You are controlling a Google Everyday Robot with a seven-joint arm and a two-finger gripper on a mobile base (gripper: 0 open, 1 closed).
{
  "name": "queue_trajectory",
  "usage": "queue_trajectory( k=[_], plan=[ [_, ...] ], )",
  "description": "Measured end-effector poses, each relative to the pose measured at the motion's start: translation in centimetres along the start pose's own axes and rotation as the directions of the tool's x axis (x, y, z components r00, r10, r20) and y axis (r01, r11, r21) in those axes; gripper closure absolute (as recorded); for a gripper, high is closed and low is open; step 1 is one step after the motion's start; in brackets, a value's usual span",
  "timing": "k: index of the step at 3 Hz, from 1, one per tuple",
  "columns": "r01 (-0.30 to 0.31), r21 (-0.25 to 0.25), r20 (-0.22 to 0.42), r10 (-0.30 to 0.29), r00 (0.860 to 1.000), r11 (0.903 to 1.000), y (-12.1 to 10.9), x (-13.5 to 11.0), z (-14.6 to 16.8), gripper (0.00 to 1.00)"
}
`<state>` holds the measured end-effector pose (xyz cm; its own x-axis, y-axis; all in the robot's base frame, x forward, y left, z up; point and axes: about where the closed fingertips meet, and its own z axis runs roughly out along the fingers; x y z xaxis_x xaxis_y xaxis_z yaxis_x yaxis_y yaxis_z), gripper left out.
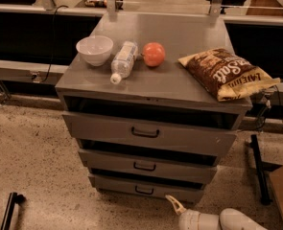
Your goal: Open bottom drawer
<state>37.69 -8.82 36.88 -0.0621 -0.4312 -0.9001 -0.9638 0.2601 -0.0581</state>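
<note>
The grey metal cabinet (pixel 155 85) has three drawers. The bottom drawer (pixel 179 193) is the lowest and shallowest front, with a small black loop handle (pixel 144 190) and a dark gap above it. My gripper (pixel 173 206) comes in from the bottom edge on a white arm (pixel 203 220). It sits low, just in front of the bottom drawer and right of its handle, close to the front but not on the handle.
On the cabinet top lie a white bowl (pixel 94 49), a clear plastic bottle (pixel 122 61) on its side, a red round fruit (pixel 153 54) and a brown chip bag (pixel 225 73). A black stand leg (pixel 258 169) is on the floor at right, another black piece (pixel 9 210) at lower left.
</note>
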Motion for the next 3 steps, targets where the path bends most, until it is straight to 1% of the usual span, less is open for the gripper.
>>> queue_trajectory(
  k=[1, 2, 3],
  plan=[
    [0.008, 0.062, -0.135, 0.001, 0.991, 0.9981, -1.8, 2.6, 0.9, 0.00],
    [0.021, 0.091, -0.230, 0.000, 0.973, 0.9956, -5.3, 6.1, 2.6, 0.00],
    [0.021, 0.091, -0.230, 0.000, 0.973, 0.9956, -5.3, 6.1, 2.6, 0.00]
  ],
)
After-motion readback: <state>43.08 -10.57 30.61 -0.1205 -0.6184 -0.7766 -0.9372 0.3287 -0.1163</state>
